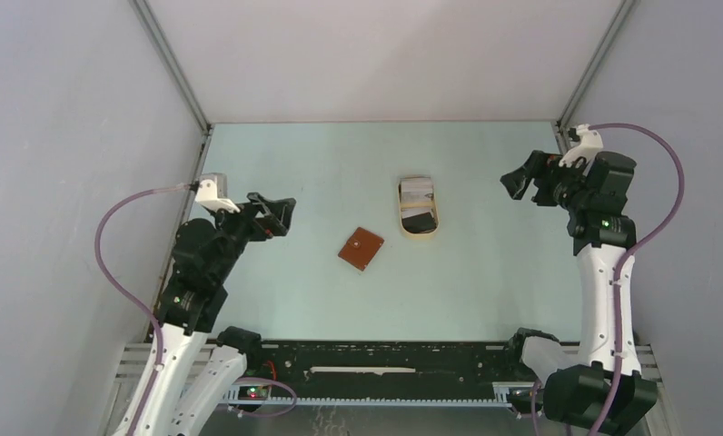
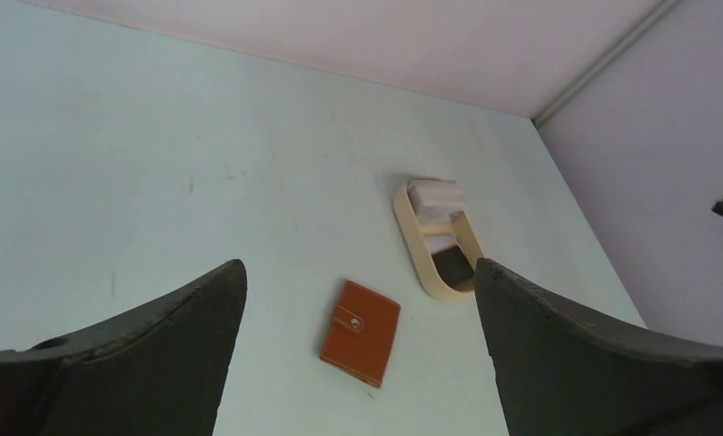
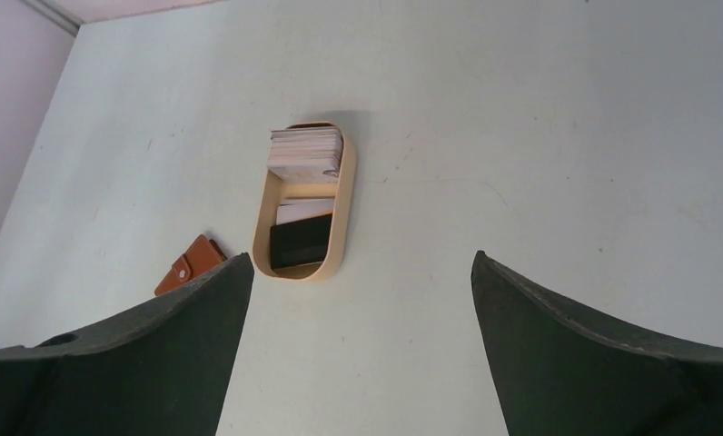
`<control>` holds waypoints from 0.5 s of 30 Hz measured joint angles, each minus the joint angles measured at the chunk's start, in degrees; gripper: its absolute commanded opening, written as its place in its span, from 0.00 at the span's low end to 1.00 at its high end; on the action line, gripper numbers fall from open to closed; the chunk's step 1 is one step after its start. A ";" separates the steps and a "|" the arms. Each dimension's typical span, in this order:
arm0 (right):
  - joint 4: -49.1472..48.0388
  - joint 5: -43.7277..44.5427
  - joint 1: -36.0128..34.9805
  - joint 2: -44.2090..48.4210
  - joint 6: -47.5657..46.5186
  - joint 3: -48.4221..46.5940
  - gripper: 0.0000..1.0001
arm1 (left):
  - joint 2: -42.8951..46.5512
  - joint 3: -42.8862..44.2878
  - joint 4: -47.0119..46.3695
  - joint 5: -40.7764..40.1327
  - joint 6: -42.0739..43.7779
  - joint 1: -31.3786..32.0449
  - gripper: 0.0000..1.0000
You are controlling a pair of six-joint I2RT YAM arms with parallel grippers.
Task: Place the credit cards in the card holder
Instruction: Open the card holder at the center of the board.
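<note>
The card holder (image 1: 361,248) is a small reddish-brown wallet, snapped shut, lying flat mid-table; it also shows in the left wrist view (image 2: 361,331) and the right wrist view (image 3: 188,264). The credit cards (image 1: 416,190) lie in a tan oval tray (image 1: 437,221): a pale stack at the far end (image 3: 305,153), a white card and a black card (image 3: 300,242) nearer. My left gripper (image 1: 281,216) hangs open above the table, left of the card holder. My right gripper (image 1: 519,182) hangs open to the right of the tray. Neither holds anything.
White enclosure walls with metal corner posts close in the table on the left, back and right. A black rail (image 1: 376,363) runs along the near edge between the arm bases.
</note>
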State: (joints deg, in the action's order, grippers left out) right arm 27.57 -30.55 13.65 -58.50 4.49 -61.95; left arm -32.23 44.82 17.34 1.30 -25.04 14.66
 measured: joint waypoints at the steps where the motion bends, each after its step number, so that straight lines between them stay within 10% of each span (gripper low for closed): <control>1: 0.13 -0.42 0.90 0.00 0.39 -0.07 1.00 | 0.20 -0.70 -0.07 1.27 -0.50 0.00 1.00; 10: 0.50 -5.22 2.38 -0.13 1.27 -0.09 1.00 | -1.11 -3.78 -3.56 11.37 -1.97 3.02 1.00; 15: 1.03 -8.02 0.20 -0.96 -1.38 -0.70 1.00 | -4.68 -3.78 -2.84 4.00 0.55 17.86 1.00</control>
State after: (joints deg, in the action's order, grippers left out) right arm 28.60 -38.57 13.85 -59.46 3.11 -62.65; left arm -36.91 41.04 14.50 5.30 -24.49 32.51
